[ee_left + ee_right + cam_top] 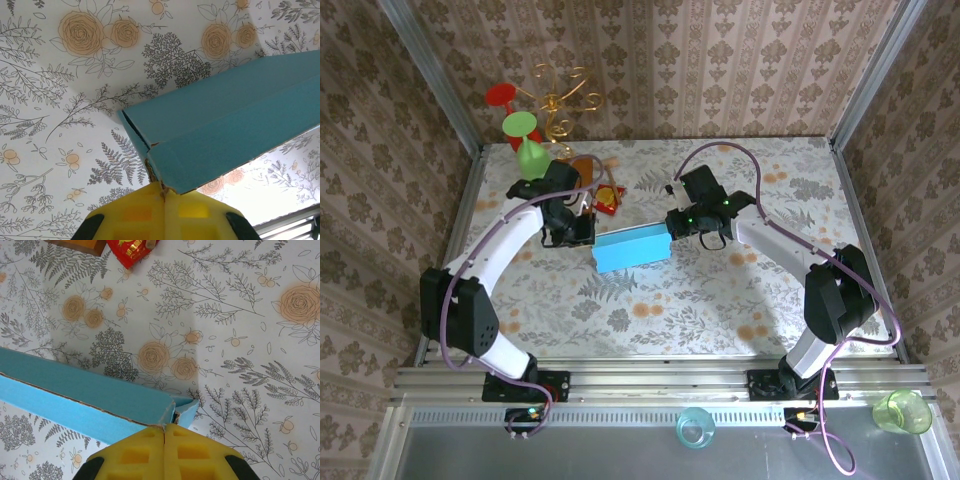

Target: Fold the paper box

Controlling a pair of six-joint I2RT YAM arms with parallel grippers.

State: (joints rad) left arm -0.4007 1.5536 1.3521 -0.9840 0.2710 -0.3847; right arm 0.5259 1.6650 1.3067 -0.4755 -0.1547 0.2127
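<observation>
1. We hold the box (630, 248) over the middle of the table (720, 290), one end in each gripper, so that neither end can spring open.
2. Our left gripper (164, 192) is closed tight on the box's left end, with the cardboard pinched at the seam.
3. Our right gripper (164, 429) is clamped likewise on the right end, apparently pressing the folded walls together while the shape sets.

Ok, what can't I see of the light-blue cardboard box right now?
Top view: both ends of the light-blue cardboard box are hidden by the left gripper and right gripper.
Left wrist: its far end runs off the right edge.
Right wrist: it runs off the left edge.
Inside: covered by its outer panels.
</observation>
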